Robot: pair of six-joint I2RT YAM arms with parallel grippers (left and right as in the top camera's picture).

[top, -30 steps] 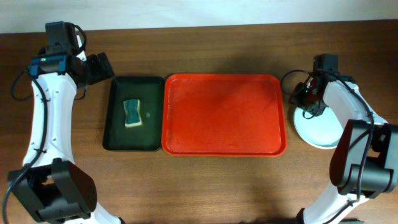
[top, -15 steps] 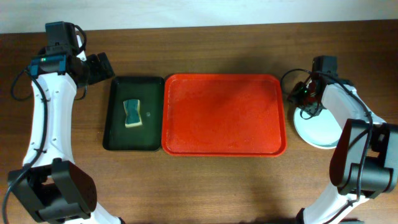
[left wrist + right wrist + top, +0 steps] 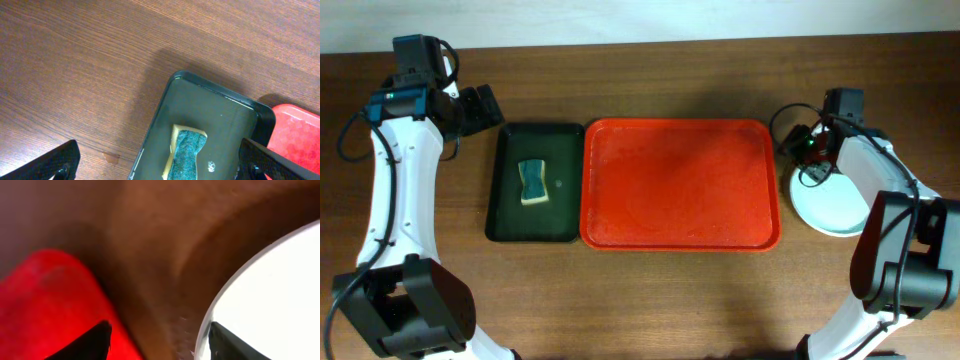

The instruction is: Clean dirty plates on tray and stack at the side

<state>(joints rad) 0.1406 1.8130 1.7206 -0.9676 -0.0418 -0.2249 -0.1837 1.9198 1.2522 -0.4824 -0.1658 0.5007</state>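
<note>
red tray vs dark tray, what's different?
Colour: the red tray is bright red, the dark tray green-black.
Size: the red tray is clearly larger than the dark tray.
Contents: the red tray is bare, while the dark tray holds a sponge.
Shared: both are rectangular with rounded corners and a raised rim, and they lie flat side by side.

Your left arm [image 3: 395, 190] and right arm [image 3: 885, 175] wear white shells between black joints. Behind the left gripper [image 3: 490, 108] a teal strip [image 3: 400, 97] crosses the black wrist block. Behind the right gripper [image 3: 798, 150] black cables [image 3: 782, 128] loop. The fingertips [image 3: 60, 160] are matte black wedges.
</note>
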